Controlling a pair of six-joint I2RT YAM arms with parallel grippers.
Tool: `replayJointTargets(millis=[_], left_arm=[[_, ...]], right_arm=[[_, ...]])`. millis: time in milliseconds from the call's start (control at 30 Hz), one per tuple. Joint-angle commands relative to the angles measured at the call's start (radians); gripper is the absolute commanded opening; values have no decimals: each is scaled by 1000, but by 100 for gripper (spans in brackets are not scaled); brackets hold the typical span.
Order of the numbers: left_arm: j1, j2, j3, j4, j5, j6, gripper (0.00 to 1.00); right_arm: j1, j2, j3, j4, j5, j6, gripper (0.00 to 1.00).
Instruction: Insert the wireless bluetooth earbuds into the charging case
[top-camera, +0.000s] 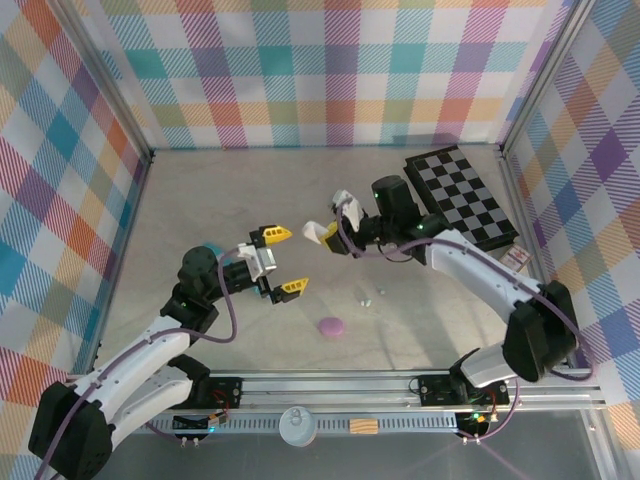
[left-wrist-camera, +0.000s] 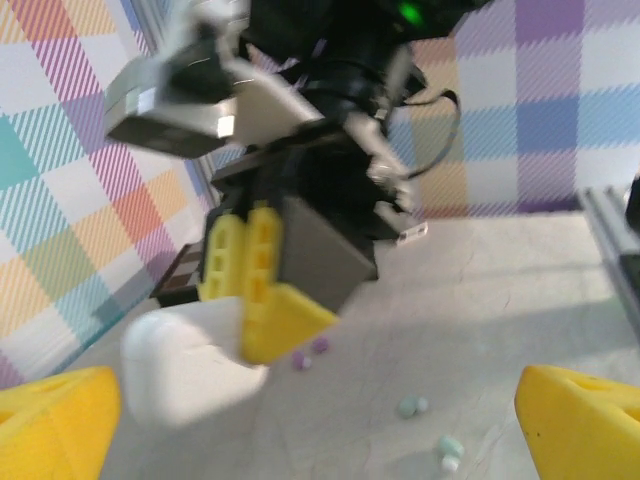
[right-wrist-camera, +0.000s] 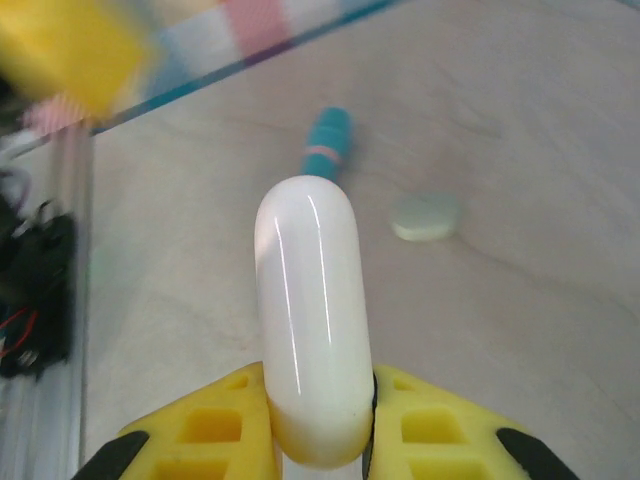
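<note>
Right gripper clamped on white charging case | left gripper spread wide, released | mint earbuds noted at case's 5 o'clock

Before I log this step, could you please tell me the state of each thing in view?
left gripper: open, empty.
right gripper: shut on white case.
white case: held aloft, looks closed.
purple case: on table, closed.
mint earbuds: loose on table.
purple earbuds: loose on table.
</note>
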Motion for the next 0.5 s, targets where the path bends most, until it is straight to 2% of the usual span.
replayJointTargets(millis=[0,33,100,233,467], left_arm=[[-51,-9,15,-134,-131,173,100],[-63,-3,11,-134,-163,183,100],[-82,17,7,-146,-231,202,100],[-108,45,6,-182,-336,242,100],[-114,65,0,-196,-355,248,100]], right_arm=[[-73,108,21,100,66,378,8],[-88,149,33,103,89,442,6],[-98,229,77,84,91,496,9],[-113,386,178,49,136,650,7],[-134,622,355,54,125,768,8]])
